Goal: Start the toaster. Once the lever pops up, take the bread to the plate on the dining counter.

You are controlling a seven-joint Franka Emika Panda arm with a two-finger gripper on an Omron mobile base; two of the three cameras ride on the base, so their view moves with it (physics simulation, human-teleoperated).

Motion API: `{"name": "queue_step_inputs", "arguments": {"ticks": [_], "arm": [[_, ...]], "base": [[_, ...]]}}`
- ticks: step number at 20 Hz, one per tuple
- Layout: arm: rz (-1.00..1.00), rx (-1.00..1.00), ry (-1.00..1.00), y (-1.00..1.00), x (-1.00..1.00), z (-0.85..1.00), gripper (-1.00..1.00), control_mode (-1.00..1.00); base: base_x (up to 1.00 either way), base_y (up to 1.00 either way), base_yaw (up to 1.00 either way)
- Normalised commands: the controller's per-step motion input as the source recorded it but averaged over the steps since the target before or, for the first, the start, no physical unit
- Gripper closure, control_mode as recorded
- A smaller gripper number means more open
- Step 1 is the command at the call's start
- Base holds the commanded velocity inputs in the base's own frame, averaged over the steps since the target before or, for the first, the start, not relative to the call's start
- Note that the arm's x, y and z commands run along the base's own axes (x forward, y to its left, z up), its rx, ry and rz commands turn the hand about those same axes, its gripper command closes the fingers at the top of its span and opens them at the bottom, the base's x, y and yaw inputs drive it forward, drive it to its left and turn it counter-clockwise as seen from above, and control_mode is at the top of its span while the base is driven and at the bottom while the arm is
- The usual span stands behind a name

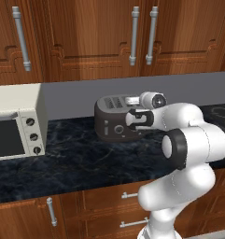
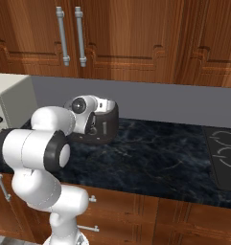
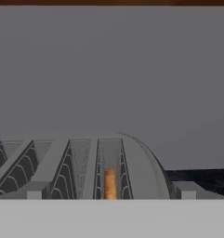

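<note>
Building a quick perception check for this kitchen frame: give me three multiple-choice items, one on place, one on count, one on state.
1. Where is the bread?
A. down in a slot of the toaster
B. on the counter
C. in the gripper

2. How many round dials show on the toaster oven in the left base view?
A. one
B. three
C. five

3. How do the gripper's jaws stand?
A. shut on the bread
B. shut on nothing
C. open

Answers: 1 A, the hand view shows the orange-brown slice sunk between the slot's wire guides. 2 B, three dials sit in a column on its right panel. 3 C, the two finger tips stand wide apart at the hand view's lower edge, nothing between them.
</note>
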Motion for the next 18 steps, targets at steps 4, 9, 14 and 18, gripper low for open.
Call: {"name": "queue_step_inputs", "arguments": {"ticks": [4, 9, 14, 18], "arm": [[0.00, 0.00, 0.04, 0.00, 0.00, -0.01, -1.00, -1.00], [0.00, 0.00, 0.05, 0.00, 0.00, -0.02, -1.00, -1.00], [0.00, 0.00, 0.04, 0.00, 0.00, -0.09, -1.00, -1.00], [0.00, 0.00, 0.02, 0.00, 0.00, -0.11, -1.00, -1.00]], "base": [[0.00, 0.00, 0.00], [0.00, 0.00, 0.00], [0.00, 0.00, 0.00], [0.00, 0.00, 0.00]]}}
